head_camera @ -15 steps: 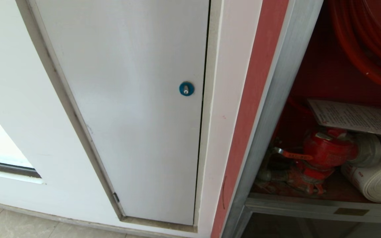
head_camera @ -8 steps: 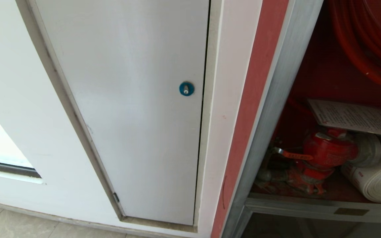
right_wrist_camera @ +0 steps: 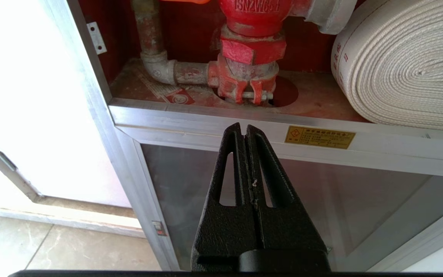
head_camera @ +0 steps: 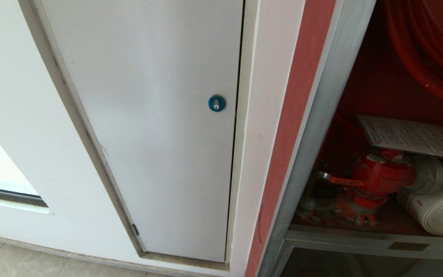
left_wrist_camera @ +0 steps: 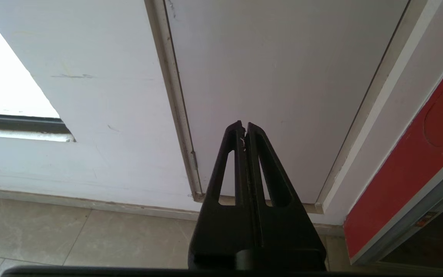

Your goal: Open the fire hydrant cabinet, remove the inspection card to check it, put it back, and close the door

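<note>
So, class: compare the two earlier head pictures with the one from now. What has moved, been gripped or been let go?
Nothing visibly changed. The inspection card lies on the red valve inside the fire hydrant cabinet as before, beside the white hose, and neither arm has come into the head view.

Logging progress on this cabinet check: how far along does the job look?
Done: the grey-framed, red-lined fire hydrant cabinet stands open; its door is out of view. The white printed inspection card lies on the red hydrant valve; whether it has been checked cannot be told. In hand: nothing; left gripper and right gripper are shut and empty. Left: closing.
</note>
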You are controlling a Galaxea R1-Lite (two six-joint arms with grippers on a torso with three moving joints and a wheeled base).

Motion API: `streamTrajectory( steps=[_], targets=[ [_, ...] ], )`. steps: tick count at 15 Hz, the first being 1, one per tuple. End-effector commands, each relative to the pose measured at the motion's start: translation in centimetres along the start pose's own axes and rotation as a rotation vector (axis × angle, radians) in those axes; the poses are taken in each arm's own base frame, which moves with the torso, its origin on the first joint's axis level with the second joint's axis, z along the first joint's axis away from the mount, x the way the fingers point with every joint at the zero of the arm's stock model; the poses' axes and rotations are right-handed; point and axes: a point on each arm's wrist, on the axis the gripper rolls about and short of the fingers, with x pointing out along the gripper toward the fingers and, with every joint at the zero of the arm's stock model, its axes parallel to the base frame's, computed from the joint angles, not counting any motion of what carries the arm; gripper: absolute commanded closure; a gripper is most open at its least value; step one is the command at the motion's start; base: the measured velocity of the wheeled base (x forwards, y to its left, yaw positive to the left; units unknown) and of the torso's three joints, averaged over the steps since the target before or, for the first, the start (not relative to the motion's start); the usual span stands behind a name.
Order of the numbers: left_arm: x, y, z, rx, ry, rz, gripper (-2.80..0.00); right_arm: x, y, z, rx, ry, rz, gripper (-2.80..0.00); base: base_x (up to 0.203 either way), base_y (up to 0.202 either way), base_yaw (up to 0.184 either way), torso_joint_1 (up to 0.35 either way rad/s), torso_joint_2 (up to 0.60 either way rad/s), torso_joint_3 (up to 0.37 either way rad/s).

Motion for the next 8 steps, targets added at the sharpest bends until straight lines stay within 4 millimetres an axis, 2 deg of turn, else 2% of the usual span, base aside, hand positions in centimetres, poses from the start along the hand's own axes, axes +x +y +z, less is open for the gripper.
streamTrajectory(
  steps=[1, 8],
  targets=[
    [0.01, 0.0, 0.0, 0.001, 0.001, 0.0, 0.0, -0.01, 0.0, 0.0, -0.001, -0.001, -0.001, 0.0, 0.0, 0.0, 0.0, 0.0, 0.0, 0.0],
    [0.01, 0.0, 0.0, 0.0, 0.001, 0.0, 0.0, -0.01, -0.01, 0.0, -0.001, -0.001, -0.002, 0.0, 0.0, 0.0, 0.0, 0.0, 0.0, 0.0]
  ],
)
